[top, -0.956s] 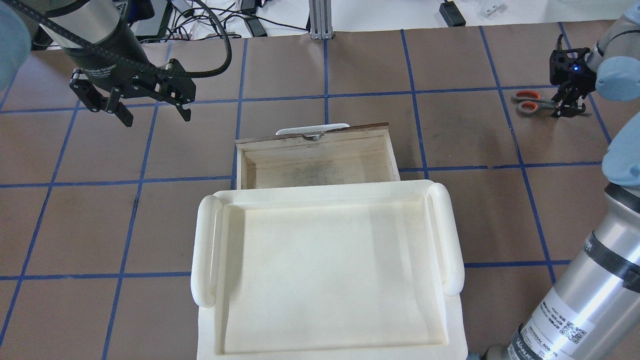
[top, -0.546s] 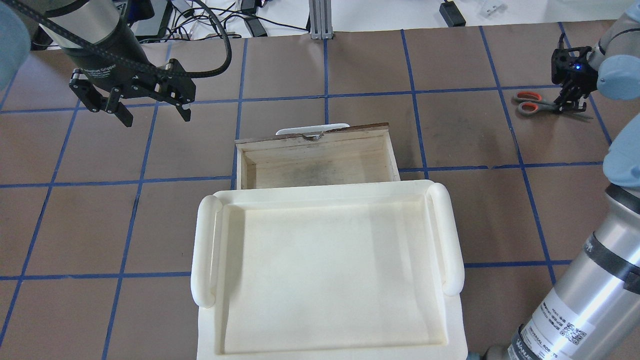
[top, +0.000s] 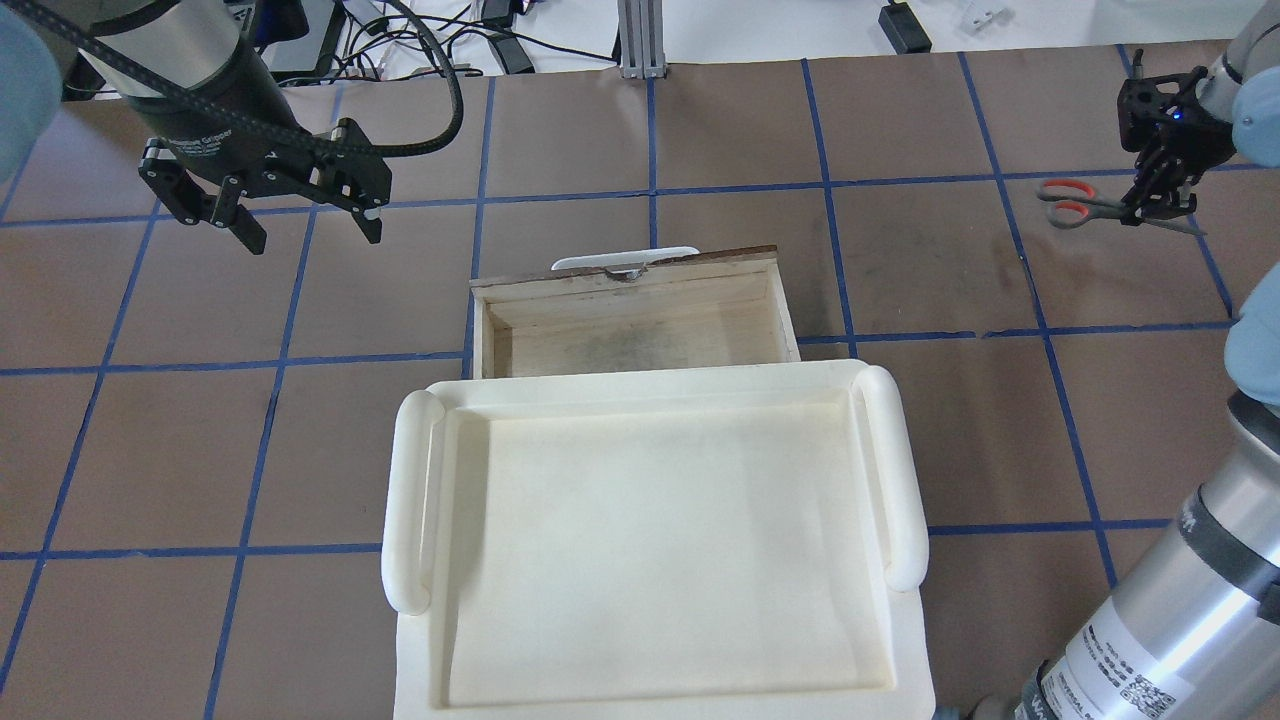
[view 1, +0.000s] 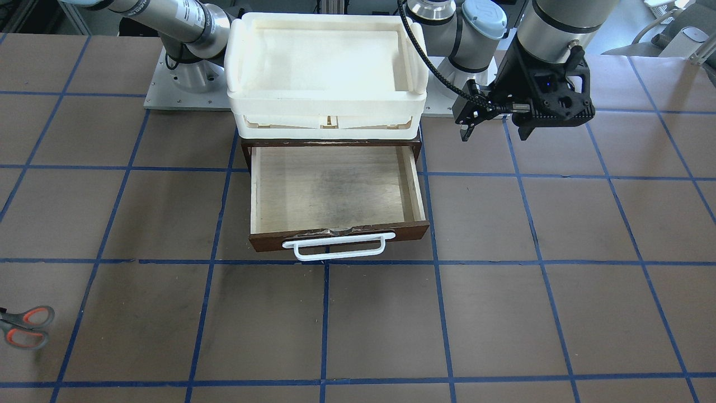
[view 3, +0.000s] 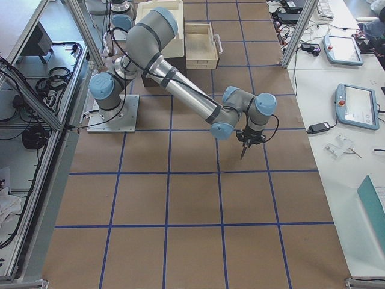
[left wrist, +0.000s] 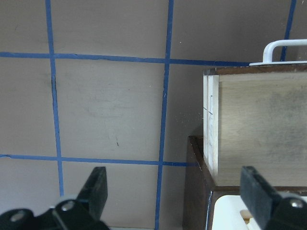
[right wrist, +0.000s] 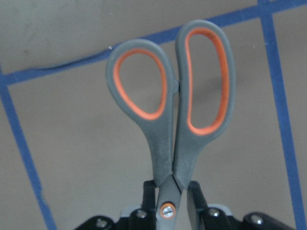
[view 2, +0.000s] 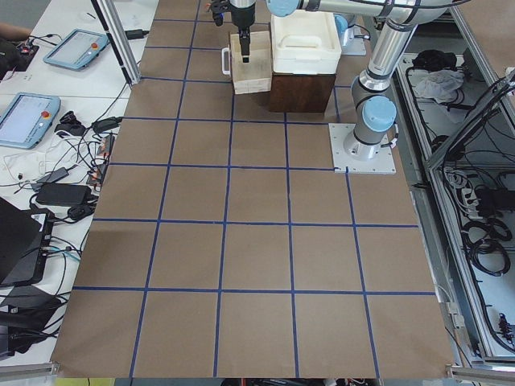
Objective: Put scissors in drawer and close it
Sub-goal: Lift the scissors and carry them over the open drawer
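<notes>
The scissors (right wrist: 172,110), grey with orange-red inner loops, are clamped near their pivot by my right gripper (right wrist: 168,203), which is shut on them. They are held above the table's far right (top: 1072,205), with the right gripper (top: 1160,205) over the blades. Only their handles (view 1: 25,327) show in the front view. The drawer (top: 625,275) stands pulled open and empty, with its plywood floor (view 1: 335,190) bare and its white bar handle (view 1: 334,249) at the front. My left gripper (top: 310,235) hangs open to the drawer's left, holding nothing.
A white plastic tray (top: 400,500) rests on top of the dark cabinet that houses the drawer. The brown table mat carries a grid of blue tape lines. Cables and a metal post (top: 640,40) lie beyond the far edge.
My right gripper has shifted to the right in the overhead view, and the scissors have moved along with it. The left arm and the drawer stayed still.
</notes>
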`<action>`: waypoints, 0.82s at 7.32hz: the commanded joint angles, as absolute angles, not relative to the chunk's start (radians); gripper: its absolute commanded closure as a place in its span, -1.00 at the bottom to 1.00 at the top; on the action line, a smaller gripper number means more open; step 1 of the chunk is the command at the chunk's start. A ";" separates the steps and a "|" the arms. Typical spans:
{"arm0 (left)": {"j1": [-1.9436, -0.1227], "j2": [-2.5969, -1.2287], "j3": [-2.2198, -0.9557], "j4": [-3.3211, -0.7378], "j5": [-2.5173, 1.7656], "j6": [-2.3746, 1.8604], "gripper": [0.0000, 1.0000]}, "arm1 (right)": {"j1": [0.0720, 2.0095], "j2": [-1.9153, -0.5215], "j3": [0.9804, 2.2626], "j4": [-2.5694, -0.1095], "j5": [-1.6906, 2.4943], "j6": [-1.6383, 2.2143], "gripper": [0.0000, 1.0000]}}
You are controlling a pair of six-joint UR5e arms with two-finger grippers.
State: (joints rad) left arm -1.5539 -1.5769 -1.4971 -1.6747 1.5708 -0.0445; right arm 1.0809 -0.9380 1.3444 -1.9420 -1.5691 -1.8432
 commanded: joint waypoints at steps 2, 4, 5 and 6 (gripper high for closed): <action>-1.554 -1.575 -1.497 -1.675 1.571 -0.043 -1.00 | 1.283 -1.150 1.353 -1.713 -1.559 -1.853 1.00; -1.554 -1.575 -1.497 -1.675 1.571 -0.043 -1.00 | 1.461 -1.280 1.354 -1.616 -1.533 -1.744 1.00; -1.554 -1.577 -1.497 -1.675 1.571 -0.044 -1.00 | 1.547 -1.299 1.359 -1.612 -1.526 -1.674 1.00; -1.554 -1.577 -1.497 -1.675 1.571 -0.043 -1.00 | 1.662 -1.296 1.377 -1.624 -1.529 -1.661 1.00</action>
State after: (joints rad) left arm -1.5541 -1.5765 -1.4972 -1.6751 1.5708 -0.0438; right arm 1.5296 -1.2804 1.3614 -1.6248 -1.5308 -1.7056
